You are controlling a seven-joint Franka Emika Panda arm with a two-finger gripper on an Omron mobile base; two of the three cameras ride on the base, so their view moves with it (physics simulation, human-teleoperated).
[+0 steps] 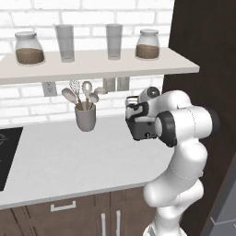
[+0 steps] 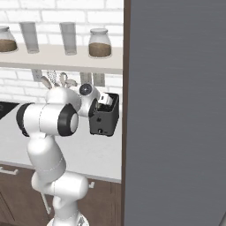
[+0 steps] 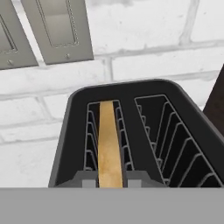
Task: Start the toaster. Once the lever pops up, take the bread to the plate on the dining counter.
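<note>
Gripper clenched on the top edge of the bread, which stands upright in the left slot of the toaster, the toaster sitting on the white counter against the brick wall, right of the utensil cup.

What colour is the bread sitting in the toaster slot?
Golden tan bread, seen edge-on in the dark grey toaster; the hand view shows it best.
</note>
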